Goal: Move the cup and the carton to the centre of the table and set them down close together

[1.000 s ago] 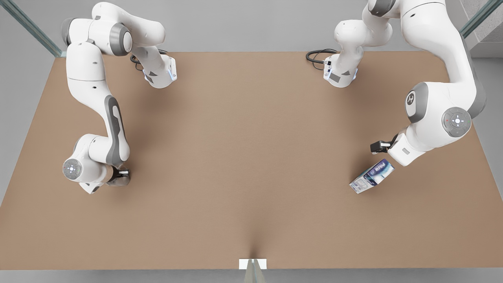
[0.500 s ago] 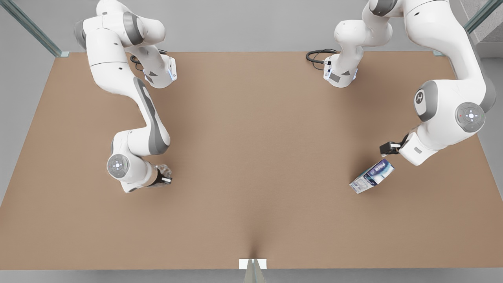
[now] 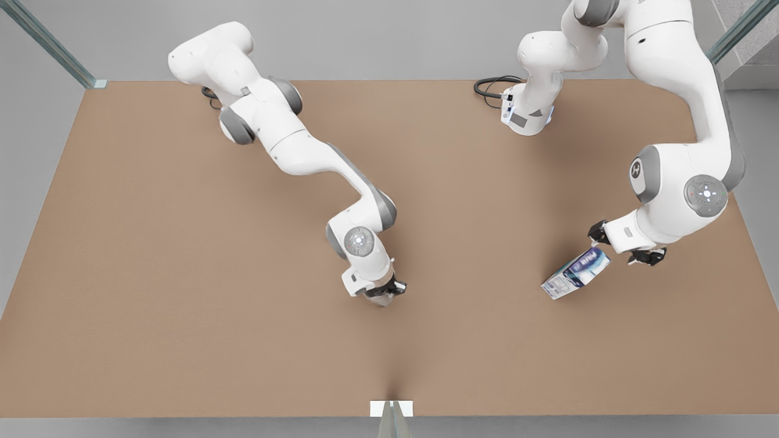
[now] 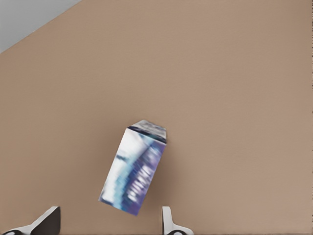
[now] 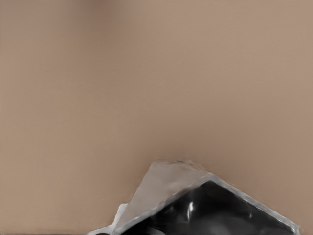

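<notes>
**Cup held near table's middle as second arm hangs over carton**

The right gripper (image 3: 382, 292), on the arm at the front view's left, reaches far over the table (image 3: 152, 274) to a spot near its middle and pinches the cup (image 3: 380, 296), a small pale faceted thing tucked under the wrist and mostly hidden by it. In the right wrist view the cup (image 5: 195, 200) sits right at the gripper, its angular pale rim and dark inside close up against the camera, with bare brown tabletop beyond. Whether the cup touches the table cannot be told.

Well apart, toward the front view's right, the left gripper (image 3: 627, 246) hangs over the upper end of the carton (image 3: 576, 273), its fingers spread wide. The blue-and-white carton lies on the table, slanted, its far end stretching away from the gripper toward the table's middle. In the left wrist view the carton (image 4: 134, 169) lies between and just beyond the two fingertips (image 4: 46, 220), apart from both, skewed to the line between them. The cup and the carton lie well apart.
</notes>
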Controlling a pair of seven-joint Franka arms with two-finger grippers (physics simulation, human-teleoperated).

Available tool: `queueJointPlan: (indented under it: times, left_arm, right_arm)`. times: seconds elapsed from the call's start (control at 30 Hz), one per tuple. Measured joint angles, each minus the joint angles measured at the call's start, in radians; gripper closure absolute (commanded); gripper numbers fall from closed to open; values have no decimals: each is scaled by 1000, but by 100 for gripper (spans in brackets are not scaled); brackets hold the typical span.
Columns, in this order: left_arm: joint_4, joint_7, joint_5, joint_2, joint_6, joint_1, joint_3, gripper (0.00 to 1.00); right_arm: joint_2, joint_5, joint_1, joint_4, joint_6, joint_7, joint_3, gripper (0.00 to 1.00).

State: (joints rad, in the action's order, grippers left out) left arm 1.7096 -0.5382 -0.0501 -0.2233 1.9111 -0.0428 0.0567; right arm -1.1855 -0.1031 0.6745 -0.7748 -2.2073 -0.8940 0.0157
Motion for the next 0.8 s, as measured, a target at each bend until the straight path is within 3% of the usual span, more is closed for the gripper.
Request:
queueJointPlan:
  times: [0.17,0.2,0.23,0.8]
  left_arm:
    - [50,-104,2,-31,67,-1,-6,0]
    - [50,-104,2,-38,72,-2,-6,0]
    - [50,-103,2,-43,74,-2,-6,0]
    - [41,-101,5,-130,145,-3,-7,0]
  right_arm:
    - [-22,15,27,1,-35,0,12,79]
    - [-23,17,28,1,-34,-1,11,52]
    - [-25,15,30,0,-37,1,12,0]
    - [-17,-27,47,90,-151,-10,-50,0]
